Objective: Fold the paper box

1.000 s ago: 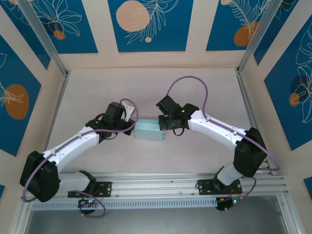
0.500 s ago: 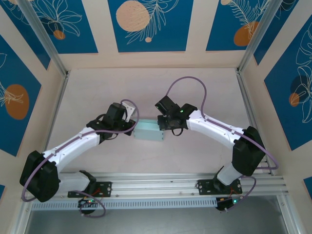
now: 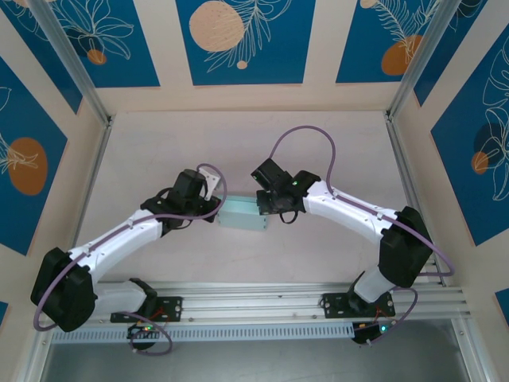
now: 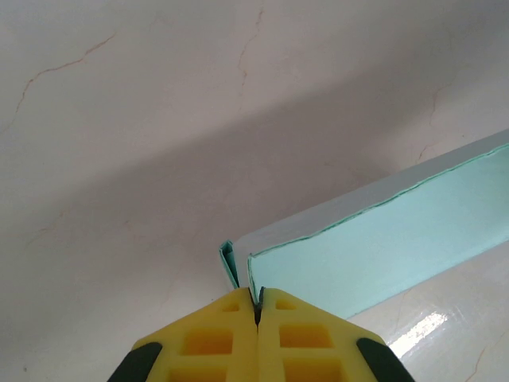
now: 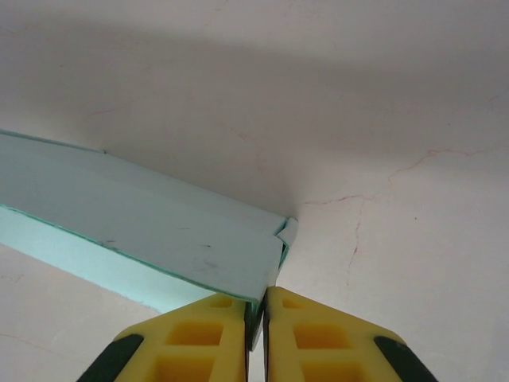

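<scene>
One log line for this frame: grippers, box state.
left gripper: shut on paper box end | right gripper: part open around opposite end | box: between both

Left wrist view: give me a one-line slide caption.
The left gripper pinches an end edge of the mint paper box, pale table behind.

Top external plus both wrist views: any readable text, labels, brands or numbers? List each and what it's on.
No readable text anywhere.
paper box: plain mint card, no print on the faces that show.
wall panels: leaf and circle drawings, no lettering.
left arm and right arm: any marking is too small to read from the top view.
</scene>
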